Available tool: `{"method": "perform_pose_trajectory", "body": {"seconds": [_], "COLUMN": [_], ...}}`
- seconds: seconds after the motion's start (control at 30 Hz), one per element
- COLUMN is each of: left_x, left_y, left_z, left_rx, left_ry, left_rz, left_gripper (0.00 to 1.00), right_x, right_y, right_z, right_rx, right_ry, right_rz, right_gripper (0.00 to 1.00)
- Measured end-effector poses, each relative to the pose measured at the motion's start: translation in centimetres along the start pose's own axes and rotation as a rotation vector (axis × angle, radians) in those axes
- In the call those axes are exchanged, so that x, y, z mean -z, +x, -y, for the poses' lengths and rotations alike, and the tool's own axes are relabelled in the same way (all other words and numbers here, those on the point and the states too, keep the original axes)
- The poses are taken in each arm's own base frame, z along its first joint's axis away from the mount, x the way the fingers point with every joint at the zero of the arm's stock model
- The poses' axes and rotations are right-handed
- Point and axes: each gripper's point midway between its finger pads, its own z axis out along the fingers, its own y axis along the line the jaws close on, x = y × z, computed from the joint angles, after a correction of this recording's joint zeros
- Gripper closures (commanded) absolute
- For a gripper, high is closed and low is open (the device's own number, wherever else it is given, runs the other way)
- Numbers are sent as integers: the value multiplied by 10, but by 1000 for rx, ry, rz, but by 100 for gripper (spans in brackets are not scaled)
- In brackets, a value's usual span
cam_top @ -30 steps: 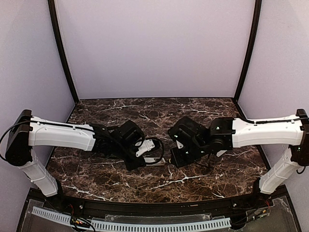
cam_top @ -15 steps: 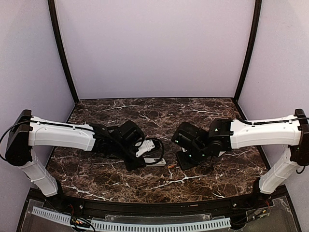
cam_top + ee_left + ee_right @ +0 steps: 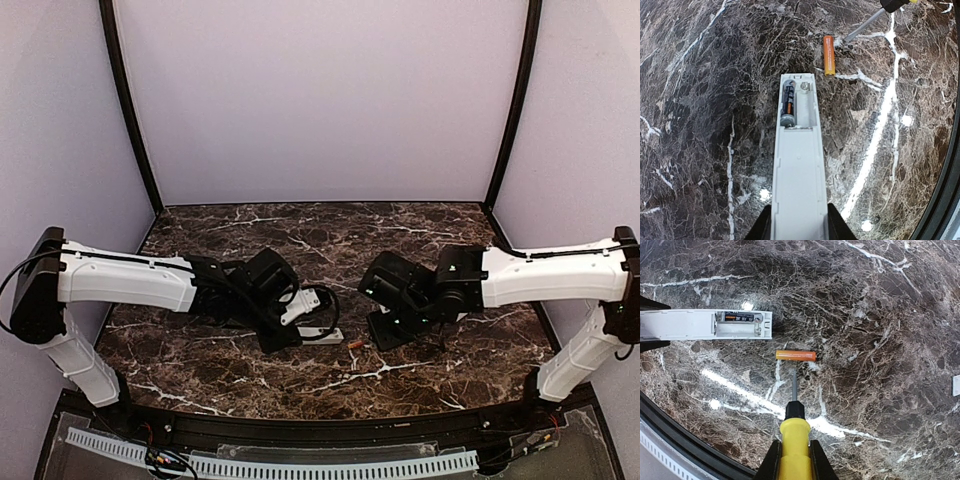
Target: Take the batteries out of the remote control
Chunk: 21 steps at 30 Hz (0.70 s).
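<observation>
Dark brown marble tabletop [image 3: 400, 225] with white veins runs back to pale lilac walls [image 3: 320, 100], and most of its far half lies open behind both arms. Its black near rim [image 3: 670, 440] curves close by the working spot, at the lower left of the right wrist view.

The long slim white plastic remote control [image 3: 799, 165] lies face down near the table's middle front. The left gripper [image 3: 799, 227] is clamped narrow across its width at the end away from the recessed battery bay [image 3: 799, 102]. That bay is uncovered. One dark cell with an orange band [image 3: 788, 102] sits in one slot, and the slot beside it shows bare plastic and a metal contact.

A loose orange cylindrical battery [image 3: 795, 355] lies on the marble just off the remote's bay-end corner, not touching it. The right gripper [image 3: 794, 460] is closed around the yellow-handled screwdriver [image 3: 794, 440]. The screwdriver's thin metal tip stands just beside that battery; whether they touch cannot be told. A small flat white piece [image 3: 956, 385] lies well apart, at the right edge of the right wrist view.
</observation>
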Motion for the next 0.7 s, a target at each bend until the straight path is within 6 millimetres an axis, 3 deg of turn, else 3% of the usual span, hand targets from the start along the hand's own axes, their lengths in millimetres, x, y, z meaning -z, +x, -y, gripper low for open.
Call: {"method": "perform_pose_trajectory", "body": {"seconds": [0.17, 0.4, 0.7], "left_x": [9, 39, 79], "left_y": [-5, -17, -44], "left_z": [-3, -14, -22], "left_rx": [1, -37, -259], "left_ry": [-18, -96, -240], "left_rz": [23, 152, 462], "left_gripper": [100, 100, 100], "right_x": [12, 44, 81], "right_y": [-2, -13, -24], "right_z": [3, 6, 9], "right_rx": [-10, -28, -19], "right_ry": [-18, -73, -140], "right_rz": [30, 111, 211], "right_gripper": [100, 100, 100]}}
